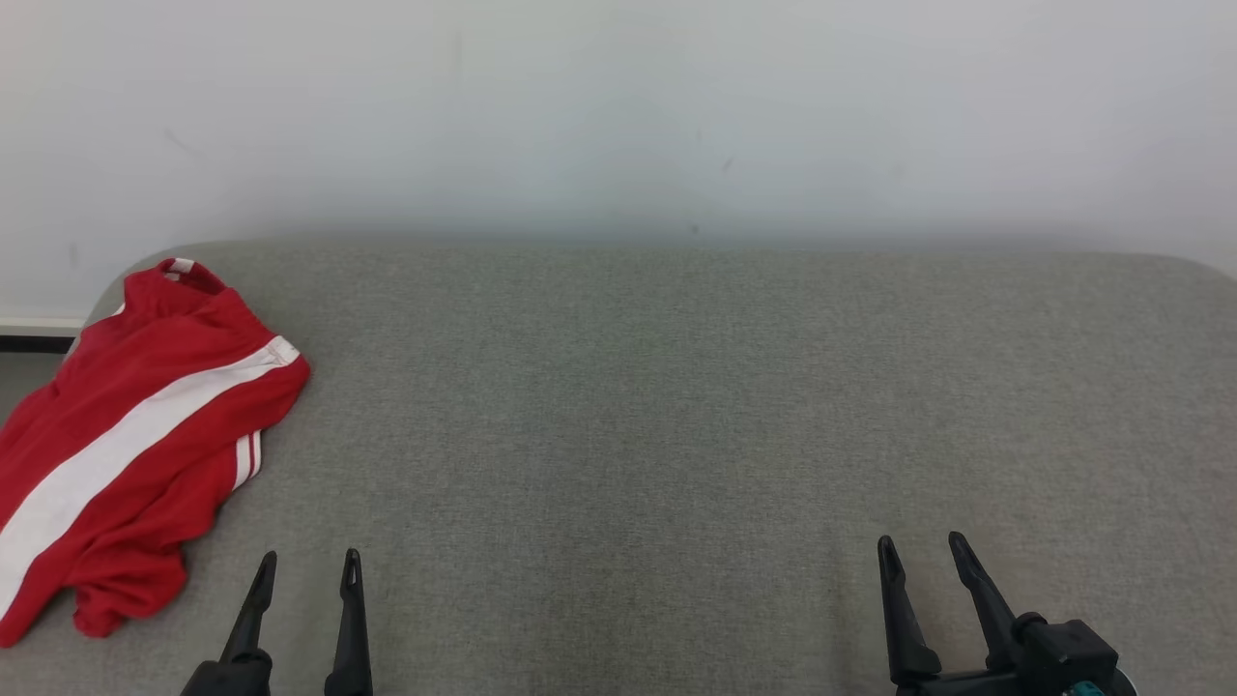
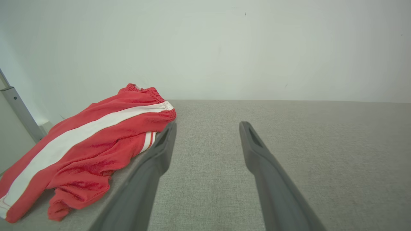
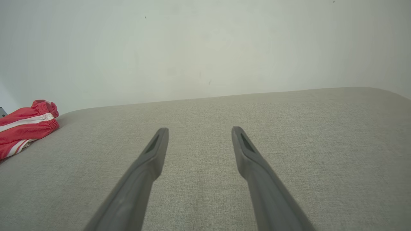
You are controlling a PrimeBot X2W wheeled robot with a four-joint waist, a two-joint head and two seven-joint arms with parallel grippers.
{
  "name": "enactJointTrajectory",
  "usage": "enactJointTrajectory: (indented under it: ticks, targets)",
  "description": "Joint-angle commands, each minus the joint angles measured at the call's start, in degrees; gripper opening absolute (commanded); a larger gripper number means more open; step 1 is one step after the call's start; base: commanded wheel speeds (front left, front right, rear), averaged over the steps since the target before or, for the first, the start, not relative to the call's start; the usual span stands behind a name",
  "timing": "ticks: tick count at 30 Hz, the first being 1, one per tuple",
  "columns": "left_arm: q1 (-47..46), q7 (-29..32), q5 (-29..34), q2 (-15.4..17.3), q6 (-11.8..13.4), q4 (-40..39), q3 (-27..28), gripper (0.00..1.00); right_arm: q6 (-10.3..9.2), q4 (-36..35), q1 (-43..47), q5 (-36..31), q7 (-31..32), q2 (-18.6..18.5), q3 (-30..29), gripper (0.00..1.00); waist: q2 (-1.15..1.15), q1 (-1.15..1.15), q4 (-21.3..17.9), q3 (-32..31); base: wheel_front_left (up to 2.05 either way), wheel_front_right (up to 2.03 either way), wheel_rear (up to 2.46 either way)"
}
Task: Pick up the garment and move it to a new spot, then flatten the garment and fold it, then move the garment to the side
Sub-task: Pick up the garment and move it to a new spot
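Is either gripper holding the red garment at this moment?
No. In the head view the left gripper and right gripper are both open and empty, and the garment lies apart on the grey surface.

A grey fabric-covered surface (image 1: 676, 406) is seen, with a red, white-striped garment (image 1: 135, 435) laid crumpled at its left edge.

Garment (image 1: 145, 425) on padded surface (image 1: 628, 435), left edge; left gripper (image 1: 311, 556) just beside; right gripper (image 1: 920, 539) well apart, right; wall (image 1: 618, 116) behind.
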Motion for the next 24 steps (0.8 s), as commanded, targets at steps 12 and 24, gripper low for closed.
enactJointTrajectory:
  ticks: [12,24]
  targets:
    - [1.12,-0.2,0.14,-0.03,0.3,0.44,1.56,1.0,-0.12,0.37,0.81,0.56,-0.03,0.11,0.03,1.0,0.0,0.0,9.67,0.17,0.0,0.0,0.0]
    - [1.25,-0.2,0.06,-0.13,0.55,0.47,2.27,1.0,-0.12,0.5,0.75,0.38,-0.03,0.11,0.16,1.0,0.0,0.0,17.03,0.34,0.0,0.0,0.0]
